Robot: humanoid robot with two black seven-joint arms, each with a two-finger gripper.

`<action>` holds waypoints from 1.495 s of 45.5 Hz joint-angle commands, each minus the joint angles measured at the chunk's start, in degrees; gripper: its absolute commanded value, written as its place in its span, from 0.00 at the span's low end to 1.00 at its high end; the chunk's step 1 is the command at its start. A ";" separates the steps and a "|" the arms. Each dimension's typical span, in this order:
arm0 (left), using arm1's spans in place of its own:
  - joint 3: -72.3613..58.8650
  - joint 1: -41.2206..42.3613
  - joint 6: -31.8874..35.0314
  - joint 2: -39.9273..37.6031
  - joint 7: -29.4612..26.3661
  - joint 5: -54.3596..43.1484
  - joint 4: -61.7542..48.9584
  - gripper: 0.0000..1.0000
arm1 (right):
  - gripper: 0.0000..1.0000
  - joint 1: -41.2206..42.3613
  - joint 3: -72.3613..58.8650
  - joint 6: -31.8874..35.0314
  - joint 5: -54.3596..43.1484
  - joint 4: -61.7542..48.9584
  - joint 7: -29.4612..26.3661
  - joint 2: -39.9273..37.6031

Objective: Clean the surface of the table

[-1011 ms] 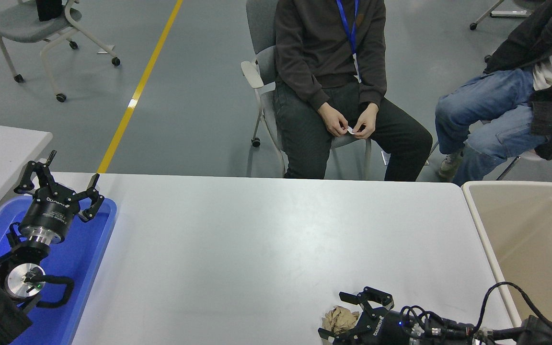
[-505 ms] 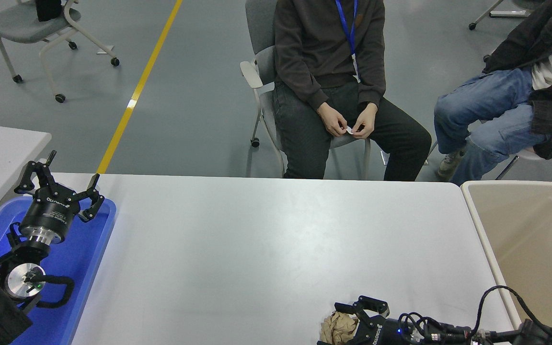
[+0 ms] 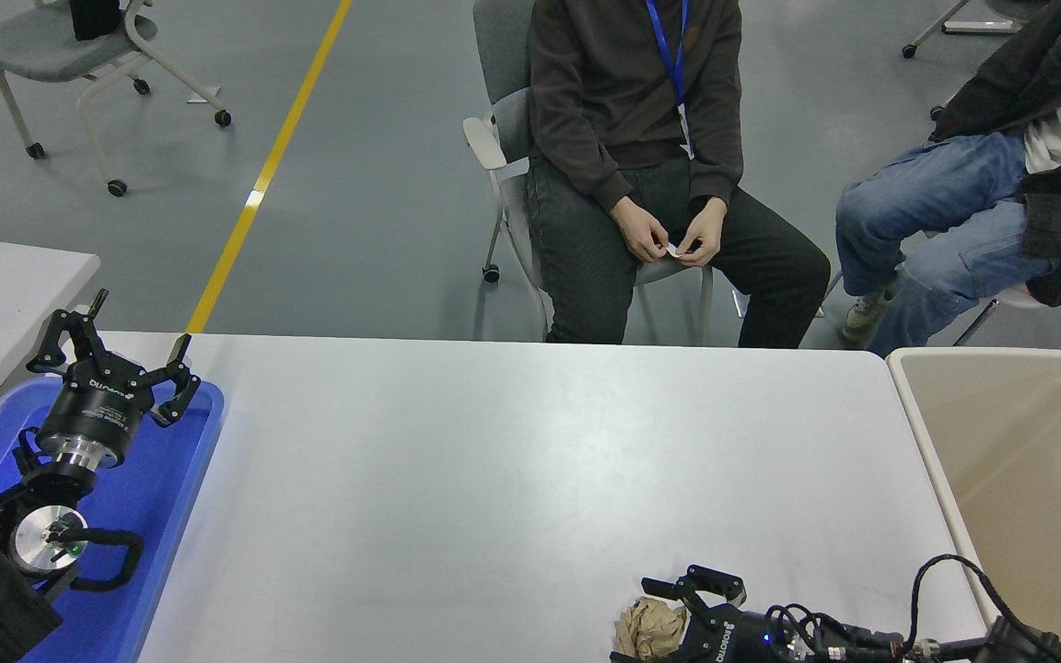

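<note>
Two people (image 3: 641, 175) sit on chairs past your desk (image 3: 494, 479), which fills the view over a grey floor with a yellow line (image 3: 263, 175). Your blue tray (image 3: 167, 497) lies at its left under the parked left pincer (image 3: 116, 354), fingers apart. Your beige bin (image 3: 1028, 470) stands right. Your right pincer (image 3: 664, 622) straddles a paper wad (image 3: 646, 628) at the near edge, jaws apart; its label is unreadable.
</note>
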 commanded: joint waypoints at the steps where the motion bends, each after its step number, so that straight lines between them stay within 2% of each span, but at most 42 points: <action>1: 0.00 0.00 0.00 0.00 0.07 0.00 0.00 1.00 | 0.94 -0.67 -2.52 -1.76 0.43 -3.56 0.07 0.88; 10: 0.00 0.00 0.00 0.00 -0.01 0.00 0.00 1.00 | 0.86 -1.11 -2.61 -1.76 1.31 -7.51 0.07 2.90; 14: 0.00 0.00 0.00 0.00 -0.01 0.00 0.00 1.00 | 0.81 -1.37 -2.61 -1.76 1.31 -8.57 0.07 3.43; 16: 0.00 0.00 0.00 0.00 -0.01 0.00 0.00 1.00 | 0.74 -1.46 -2.61 -1.76 1.31 -8.75 0.07 3.52; 18: 0.00 0.00 0.00 0.00 -0.01 0.00 0.00 1.00 | 0.64 -1.55 -2.70 -1.76 1.31 -8.84 0.16 3.52; 20: 0.00 0.00 0.00 0.00 0.07 0.00 0.00 1.00 | 0.46 -1.55 -2.70 -1.76 1.31 -8.92 0.16 3.52; 23: 0.00 0.00 0.00 0.00 -0.01 0.00 0.00 1.00 | 0.11 -1.55 -2.79 -1.76 2.10 -9.01 0.16 3.52; 24: 0.00 0.00 0.00 0.00 -0.01 0.00 0.00 1.00 | 0.02 -1.46 -2.87 -1.76 2.45 -9.01 0.16 3.52; 25: 0.00 0.00 0.00 0.00 -0.01 0.00 0.00 1.00 | 0.00 -1.37 -3.14 -1.76 2.89 -9.01 0.25 3.52; 41: 0.00 0.00 0.00 0.00 -0.01 0.00 0.00 1.00 | 0.00 1.18 -4.37 -1.76 11.77 -6.03 6.92 2.99; 46: 0.00 0.00 0.00 0.00 -0.01 0.00 0.00 1.00 | 0.00 1.35 -4.46 -1.76 18.00 -3.56 9.39 2.90; 55: 0.00 0.00 0.00 0.00 -0.01 0.00 0.00 1.00 | 0.00 5.39 -4.55 -1.76 31.71 -0.41 11.58 2.90; 68: 0.00 0.00 0.00 0.09 0.07 0.00 0.00 1.00 | 0.00 11.81 -4.19 -1.51 40.42 10.58 11.41 0.44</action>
